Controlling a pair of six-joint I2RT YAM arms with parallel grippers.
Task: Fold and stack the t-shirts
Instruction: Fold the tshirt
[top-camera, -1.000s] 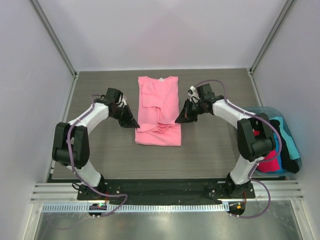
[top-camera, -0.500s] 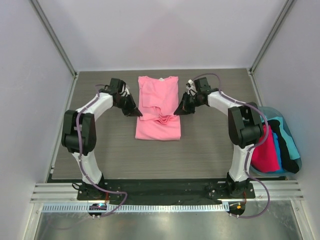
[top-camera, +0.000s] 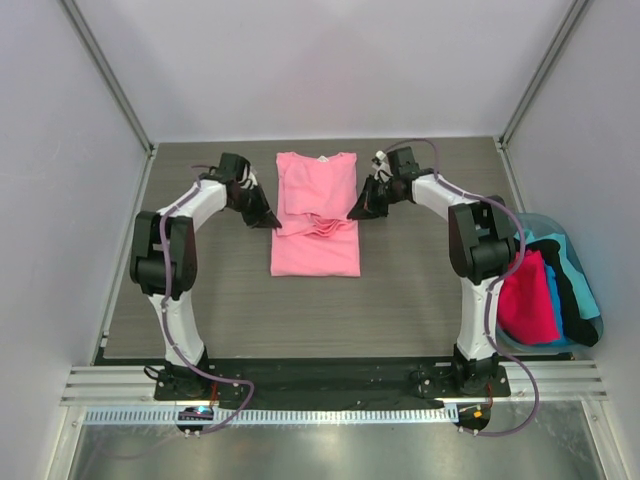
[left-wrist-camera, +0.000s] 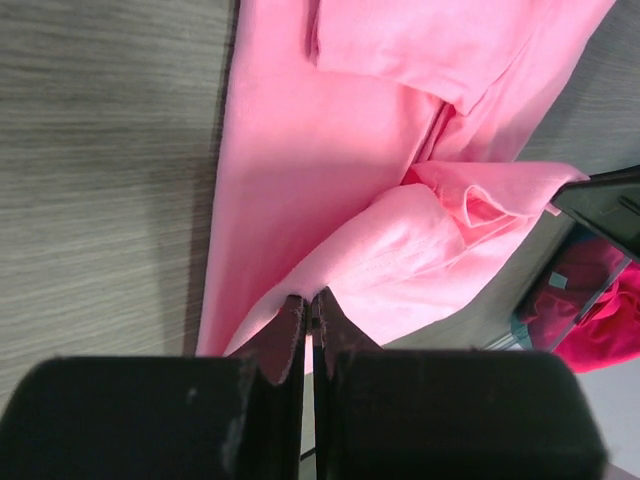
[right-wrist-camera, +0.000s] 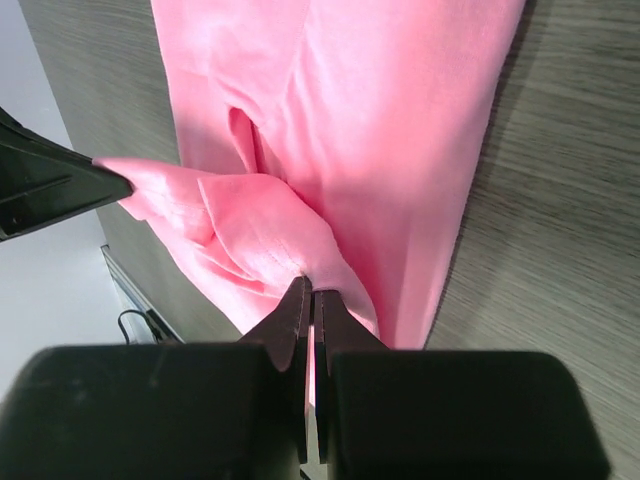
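Note:
A light pink t-shirt (top-camera: 316, 215) lies lengthwise on the middle of the table, sides folded in, neck at the far end. My left gripper (top-camera: 275, 224) is shut on its near hem at the left corner (left-wrist-camera: 300, 300). My right gripper (top-camera: 351, 215) is shut on the hem at the right corner (right-wrist-camera: 308, 280). Both hold the hem lifted over the shirt's middle, so the cloth bunches between them (top-camera: 313, 228). A hot pink shirt (top-camera: 525, 300), a teal one (top-camera: 590, 290) and a black one (top-camera: 563, 270) lie in a tub at the right.
The light-blue plastic tub (top-camera: 530, 222) stands at the table's right edge, beside the right arm's base. White walls close in the table on three sides. Bare grey tabletop (top-camera: 210, 300) lies near the shirt on both sides.
Both grippers have carried the shirt's near hem away from me, toward the neck. The fold has moved from the shirt's lower part up over its middle.

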